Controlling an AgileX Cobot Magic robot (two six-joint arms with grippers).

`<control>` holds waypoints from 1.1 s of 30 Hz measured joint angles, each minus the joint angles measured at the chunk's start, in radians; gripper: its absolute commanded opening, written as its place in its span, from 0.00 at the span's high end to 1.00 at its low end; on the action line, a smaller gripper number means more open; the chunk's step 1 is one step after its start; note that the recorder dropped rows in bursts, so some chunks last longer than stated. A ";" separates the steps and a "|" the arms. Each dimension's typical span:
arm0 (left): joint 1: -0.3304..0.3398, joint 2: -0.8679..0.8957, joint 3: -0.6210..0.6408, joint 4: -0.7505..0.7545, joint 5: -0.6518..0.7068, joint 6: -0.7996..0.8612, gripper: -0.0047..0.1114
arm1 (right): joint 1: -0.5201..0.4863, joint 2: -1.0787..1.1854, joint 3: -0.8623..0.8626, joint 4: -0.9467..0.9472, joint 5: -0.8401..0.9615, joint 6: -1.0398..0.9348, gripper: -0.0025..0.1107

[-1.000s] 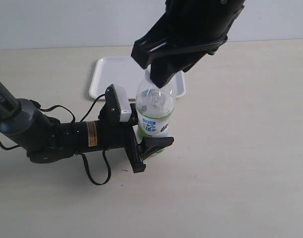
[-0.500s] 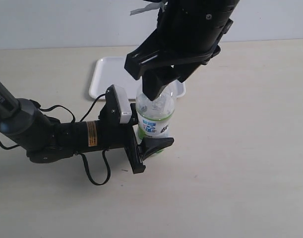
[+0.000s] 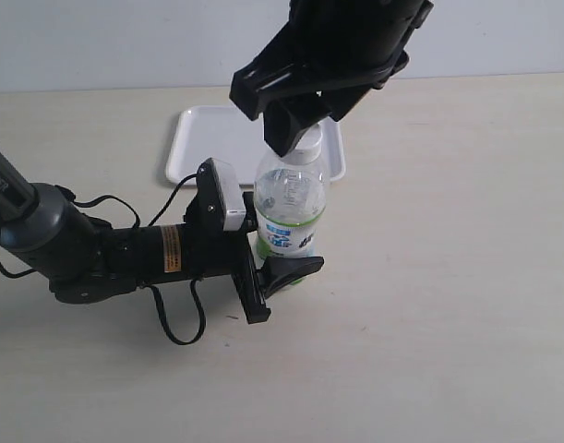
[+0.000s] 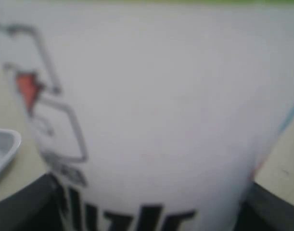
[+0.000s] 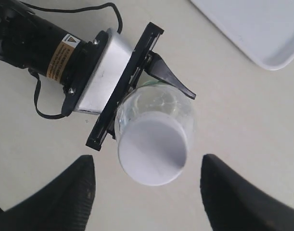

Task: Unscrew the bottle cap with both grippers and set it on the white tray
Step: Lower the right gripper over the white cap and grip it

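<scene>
The bottle point(image 3: 289, 208) stands upright on the table, clear with a white, blue and green label. My left gripper point(image 3: 280, 266) is shut on its lower body; in the left wrist view the blurred label of the bottle point(image 4: 151, 120) fills the frame between the jaws. The white bottle cap point(image 3: 306, 149) sits on the neck. My right gripper point(image 3: 311, 125) hovers open just above it. From the right wrist, the bottle cap point(image 5: 153, 150) lies beyond the two spread black fingers point(image 5: 60, 195), untouched. The white tray point(image 3: 217, 138) lies behind the bottle.
The left arm point(image 3: 69, 249) with its orange sticker and looping cables stretches across the table at the left. The tray's corner point(image 5: 262, 29) shows in the right wrist view, and its rim point(image 4: 5, 147) in the left wrist view.
My right gripper has shifted slightly above the bottle, uncovering the cap on the neck. The left gripper and bottle have not moved.
</scene>
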 measured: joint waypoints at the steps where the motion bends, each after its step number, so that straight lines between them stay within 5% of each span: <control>1: 0.000 0.000 0.000 0.000 0.000 0.000 0.95 | 0.000 0.003 -0.002 0.000 0.000 0.000 0.44; 11: 0.000 0.000 0.000 0.000 0.000 0.000 0.95 | 0.000 0.049 -0.002 0.000 -0.017 0.000 0.54; 22: 0.000 0.000 0.000 0.000 0.000 0.000 0.95 | 0.000 0.049 -0.002 -0.006 -0.017 0.000 0.98; 33: 0.000 -0.002 0.000 0.006 0.000 0.000 0.95 | 0.000 0.049 -0.002 -0.004 -0.013 -0.167 0.98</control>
